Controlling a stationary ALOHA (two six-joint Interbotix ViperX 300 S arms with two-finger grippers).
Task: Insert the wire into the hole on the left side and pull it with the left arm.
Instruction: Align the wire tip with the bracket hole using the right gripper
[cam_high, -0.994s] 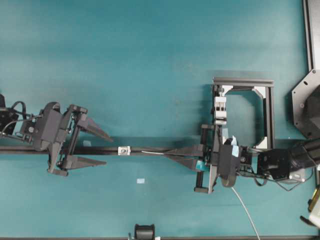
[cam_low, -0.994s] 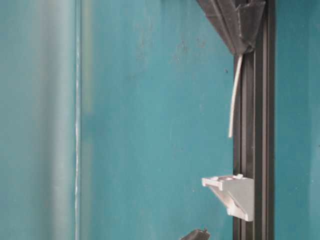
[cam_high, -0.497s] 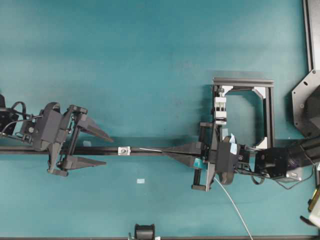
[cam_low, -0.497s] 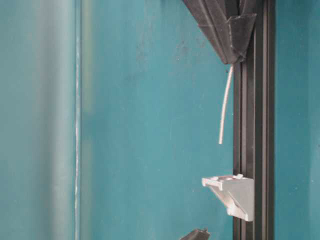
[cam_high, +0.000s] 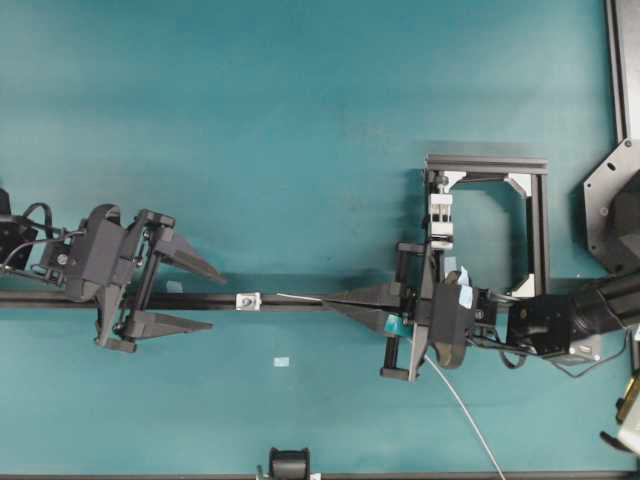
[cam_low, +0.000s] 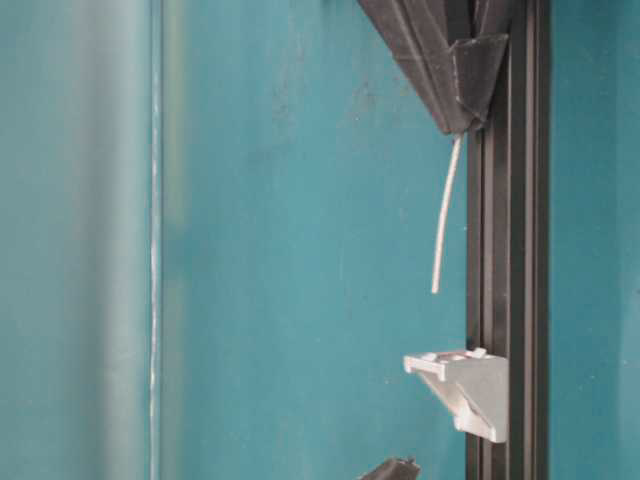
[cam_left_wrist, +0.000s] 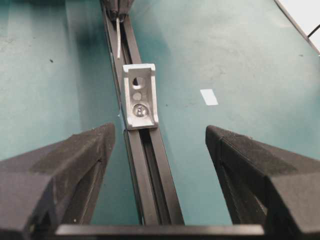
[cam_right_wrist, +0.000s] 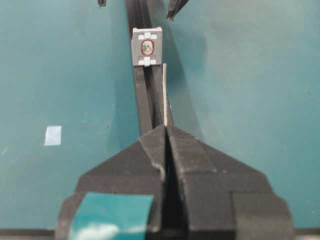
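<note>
Presently, left gripper (cam_high: 205, 296), jaws wide apart, empty, at 9 o'clock of the hole (cam_high: 244, 300); wire (cam_high: 300, 298) at its 3 o'clock, tip short and slightly off-line, pinched by the right gripper (cam_high: 335, 302); likely risk: tip strikes the block face and bends.

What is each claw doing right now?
Left claw: open, holding nothing.
Right claw: closed on the wire.
</note>
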